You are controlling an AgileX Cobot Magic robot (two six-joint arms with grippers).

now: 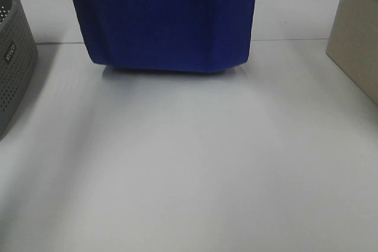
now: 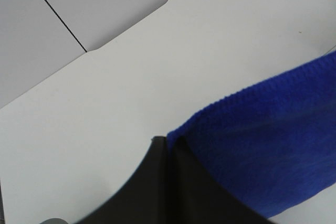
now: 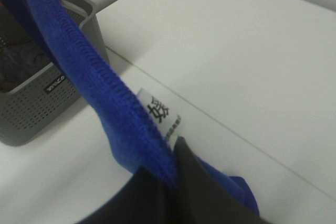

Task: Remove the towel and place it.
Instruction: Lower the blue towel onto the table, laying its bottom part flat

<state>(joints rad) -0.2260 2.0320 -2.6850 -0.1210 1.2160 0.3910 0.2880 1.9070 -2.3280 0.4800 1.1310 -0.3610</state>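
Note:
The deep blue towel (image 1: 162, 19) hangs as a wide sheet at the back middle of the exterior view, its lower edge just above the white table (image 1: 189, 175). Both grippers are above that picture's top edge. In the left wrist view my left gripper (image 2: 168, 142) is shut on a corner of the towel (image 2: 262, 150). In the right wrist view my right gripper (image 3: 176, 153) is shut on the towel's (image 3: 79, 61) edge, right beside its small white tag (image 3: 163, 116).
A grey perforated basket (image 1: 15, 63) stands at the left edge of the table; the right wrist view shows the basket (image 3: 37, 98) with dark items inside. A beige box (image 1: 357, 39) stands at the right edge.

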